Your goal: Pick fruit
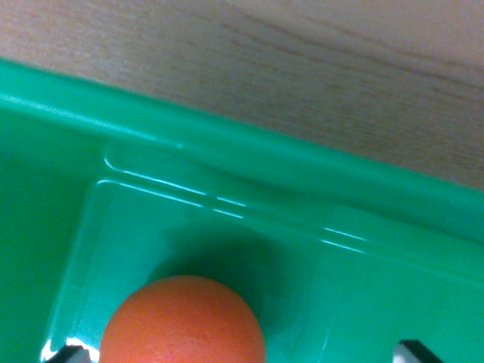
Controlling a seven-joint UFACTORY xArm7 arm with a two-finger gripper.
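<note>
Claw tips are seen at the bottom corners, spread wide, nothing gripped. Round orange matte-skinned fruit sits between them, nearer the wrist view's left tip, on the floor of the glossy green plastic tray. Centring is advised before closing, so the ball isn't pushed sideways. Pale wood-grain bench lies beyond the rim.

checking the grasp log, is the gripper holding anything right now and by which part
No, nothing is held by any part. The orange fruit sits in the green bin between the two fingertips at the bottom edge, but no contact shows.
</note>
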